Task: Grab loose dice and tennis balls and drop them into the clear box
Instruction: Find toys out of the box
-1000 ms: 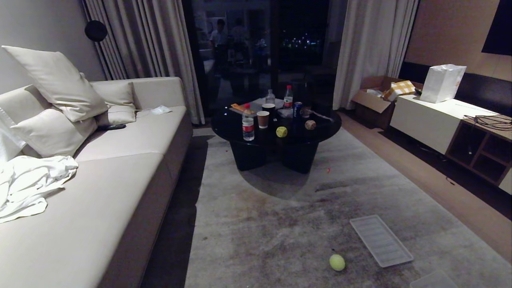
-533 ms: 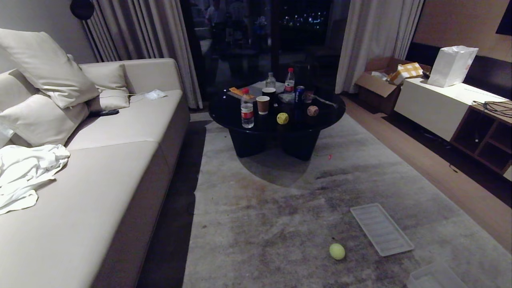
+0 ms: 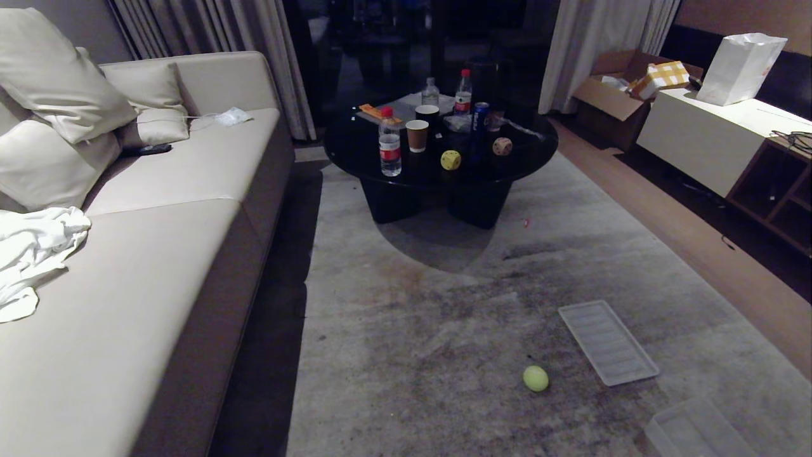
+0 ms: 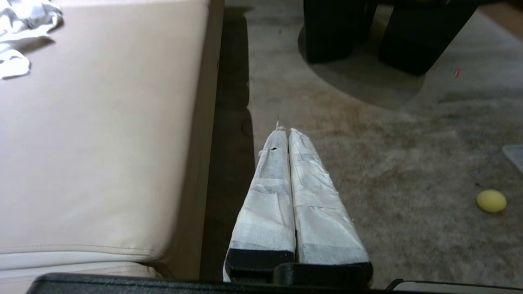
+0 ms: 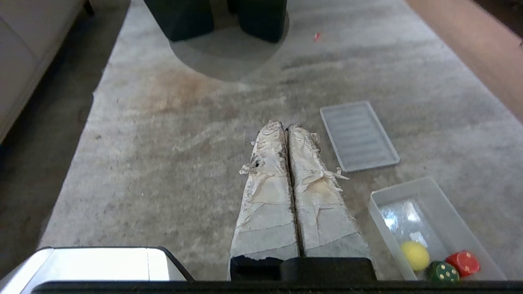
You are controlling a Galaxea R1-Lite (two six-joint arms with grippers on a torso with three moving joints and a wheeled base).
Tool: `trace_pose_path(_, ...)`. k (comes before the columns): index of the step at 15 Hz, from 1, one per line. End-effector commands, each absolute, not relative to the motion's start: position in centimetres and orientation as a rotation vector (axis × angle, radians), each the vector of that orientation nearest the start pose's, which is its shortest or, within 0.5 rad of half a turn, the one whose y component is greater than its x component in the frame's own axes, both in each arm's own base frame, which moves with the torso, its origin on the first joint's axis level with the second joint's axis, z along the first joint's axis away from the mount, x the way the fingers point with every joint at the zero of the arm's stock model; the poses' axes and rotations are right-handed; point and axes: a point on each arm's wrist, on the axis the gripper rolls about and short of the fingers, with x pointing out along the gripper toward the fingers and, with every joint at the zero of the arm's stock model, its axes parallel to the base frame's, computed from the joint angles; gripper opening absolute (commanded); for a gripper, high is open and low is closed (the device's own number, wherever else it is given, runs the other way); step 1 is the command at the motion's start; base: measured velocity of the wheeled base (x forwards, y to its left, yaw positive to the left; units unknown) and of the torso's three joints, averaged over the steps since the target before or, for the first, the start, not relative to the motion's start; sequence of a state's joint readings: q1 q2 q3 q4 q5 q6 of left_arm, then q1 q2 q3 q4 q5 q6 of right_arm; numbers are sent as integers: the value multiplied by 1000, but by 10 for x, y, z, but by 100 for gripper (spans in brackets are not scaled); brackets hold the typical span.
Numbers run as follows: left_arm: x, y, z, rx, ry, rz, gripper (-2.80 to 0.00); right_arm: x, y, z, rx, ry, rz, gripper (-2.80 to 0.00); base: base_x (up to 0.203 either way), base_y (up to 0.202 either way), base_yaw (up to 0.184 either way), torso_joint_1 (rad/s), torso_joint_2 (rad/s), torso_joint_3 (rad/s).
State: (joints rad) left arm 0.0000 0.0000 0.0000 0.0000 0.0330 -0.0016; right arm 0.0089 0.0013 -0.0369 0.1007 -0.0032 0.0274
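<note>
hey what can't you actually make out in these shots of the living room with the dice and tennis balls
- Clear box: cut off by the bottom edge in both the head and right wrist views; contents further back unseen.
- Green die and red die: partly cut by that edge.
- Yellow die and beige die on the black table: pips too small to count.
- Floor beside the sofa: too dark.

On the mottled grey carpet [image 3: 444,330] lies a yellow-green tennis ball [image 3: 535,378]. On the black round table [image 3: 533,158] sit a yellow die with black pips [image 3: 450,160] and a beige die with dark pips [image 3: 502,146]. The clear box [image 5: 443,212] holds a yellow ball [image 5: 414,255], a green die [image 5: 443,272] and a red die [image 5: 462,263], both with pale pips.
</note>
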Motion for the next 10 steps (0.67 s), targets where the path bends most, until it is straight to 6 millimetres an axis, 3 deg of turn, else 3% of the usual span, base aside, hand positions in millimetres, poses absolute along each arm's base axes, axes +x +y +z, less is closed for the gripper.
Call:
trace_pose_path(1, -23, 1, 75, 0, 3, 34, -280, -26, 0, 75, 27, 66, 5, -280, 0, 0, 0, 7, 3, -196)
trace_pose_path(10, -23, 1, 75, 8, 0, 15, -280, -26, 0, 75, 28, 66, 5, -280, 0, 0, 0, 2, 2, -196)
